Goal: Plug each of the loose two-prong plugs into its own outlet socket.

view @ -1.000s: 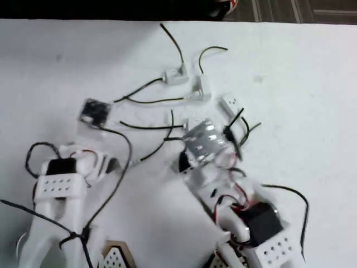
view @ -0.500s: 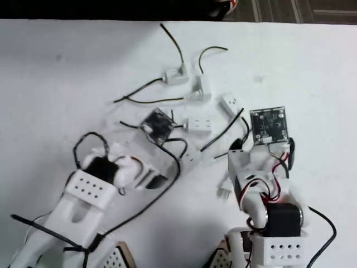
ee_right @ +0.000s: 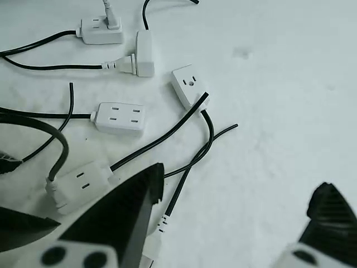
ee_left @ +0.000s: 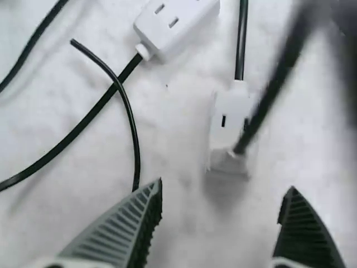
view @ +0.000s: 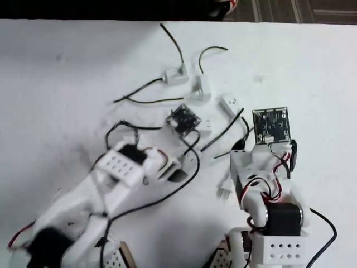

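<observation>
White plastic small socket (ee_left: 227, 131) is lying on the desk (ee_left: 184, 89) just short of the double socket block (ee_left: 174, 22), straight ahead of the left end effector (ee_left: 223, 190), whose jaws are standing wide and empty, the socket's long axis running along the approach and the left arm sitting nearer.

A white table (view: 50, 78) spreads evenly lit, with a strip of dark floor (view: 301, 10) beyond its far edge.
</observation>
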`<state>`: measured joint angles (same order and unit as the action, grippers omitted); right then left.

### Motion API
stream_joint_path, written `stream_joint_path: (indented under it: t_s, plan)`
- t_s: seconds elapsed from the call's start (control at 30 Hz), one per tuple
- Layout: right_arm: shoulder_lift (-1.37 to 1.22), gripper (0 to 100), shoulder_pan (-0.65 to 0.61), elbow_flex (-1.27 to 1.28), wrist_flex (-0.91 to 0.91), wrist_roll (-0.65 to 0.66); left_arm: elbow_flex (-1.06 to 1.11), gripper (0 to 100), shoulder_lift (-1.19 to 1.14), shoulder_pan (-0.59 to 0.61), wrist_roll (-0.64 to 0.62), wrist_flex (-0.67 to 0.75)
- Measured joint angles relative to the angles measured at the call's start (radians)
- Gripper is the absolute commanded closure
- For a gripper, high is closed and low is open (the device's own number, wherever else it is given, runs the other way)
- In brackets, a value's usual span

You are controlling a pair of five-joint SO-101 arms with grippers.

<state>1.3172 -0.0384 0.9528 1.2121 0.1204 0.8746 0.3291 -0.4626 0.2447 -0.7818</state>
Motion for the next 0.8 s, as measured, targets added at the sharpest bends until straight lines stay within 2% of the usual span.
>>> stream_joint_path:
  t_s: [0.27, 0.57, 0.8]
  plan:
    - [0.002, 60.4, 0.0, 0.0, 0.0, 0.0, -0.212, 71, -0.302, -0.005, 0.0, -0.002]
    - [0.002, 60.4, 0.0, 0.0, 0.0, 0.0, -0.264, 86, -0.345, -0.025, -0.002, -0.041]
    - [0.002, 60.4, 0.0, 0.0, 0.003, 0.0, -0.276, 88, -0.345, -0.091, 0.069, -0.107]
